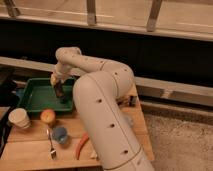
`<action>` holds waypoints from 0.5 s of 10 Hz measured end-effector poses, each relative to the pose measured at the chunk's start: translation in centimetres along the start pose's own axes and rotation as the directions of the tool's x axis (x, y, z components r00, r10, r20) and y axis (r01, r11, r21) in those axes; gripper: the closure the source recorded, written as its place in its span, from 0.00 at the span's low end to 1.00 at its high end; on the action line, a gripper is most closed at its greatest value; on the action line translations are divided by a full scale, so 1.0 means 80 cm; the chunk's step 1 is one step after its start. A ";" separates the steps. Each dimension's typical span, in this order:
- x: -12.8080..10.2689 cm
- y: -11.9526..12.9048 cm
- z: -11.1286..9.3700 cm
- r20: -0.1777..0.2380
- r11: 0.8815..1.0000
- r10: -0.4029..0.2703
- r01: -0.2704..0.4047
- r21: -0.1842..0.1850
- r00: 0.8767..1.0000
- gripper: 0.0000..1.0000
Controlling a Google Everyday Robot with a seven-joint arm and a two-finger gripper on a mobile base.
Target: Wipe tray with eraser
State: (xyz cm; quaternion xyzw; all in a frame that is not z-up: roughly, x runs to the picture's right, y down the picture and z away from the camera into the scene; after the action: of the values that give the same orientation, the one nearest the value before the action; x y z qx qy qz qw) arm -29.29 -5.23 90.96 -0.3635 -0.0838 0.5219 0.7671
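My end effector (57,83) above the shallow green plastic tray (34,98), small dark tan-topped eraser block (60,93) at its tip, whether it's clamped I cannot tell

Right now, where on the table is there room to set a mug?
Bare: the table's front left corner, left of the fork, and the tray's left half; the gripper is over its right side. Crowded: paper cup, orange ball and blue cup before the tray.

no readable text or labels, hand (59,90) above tray (35,98)
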 end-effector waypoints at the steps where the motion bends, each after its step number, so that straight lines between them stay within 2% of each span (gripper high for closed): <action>1: 0.007 0.015 0.003 0.003 1.000 -0.010 0.010 -0.025 1.000 0.94; 5: 0.044 0.082 0.022 -0.023 0.990 -0.058 0.055 -0.126 0.998 0.94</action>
State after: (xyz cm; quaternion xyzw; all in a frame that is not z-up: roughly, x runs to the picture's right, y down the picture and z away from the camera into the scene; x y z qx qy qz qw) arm -33.45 -0.13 87.09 -0.4155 -0.1165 0.4887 0.7582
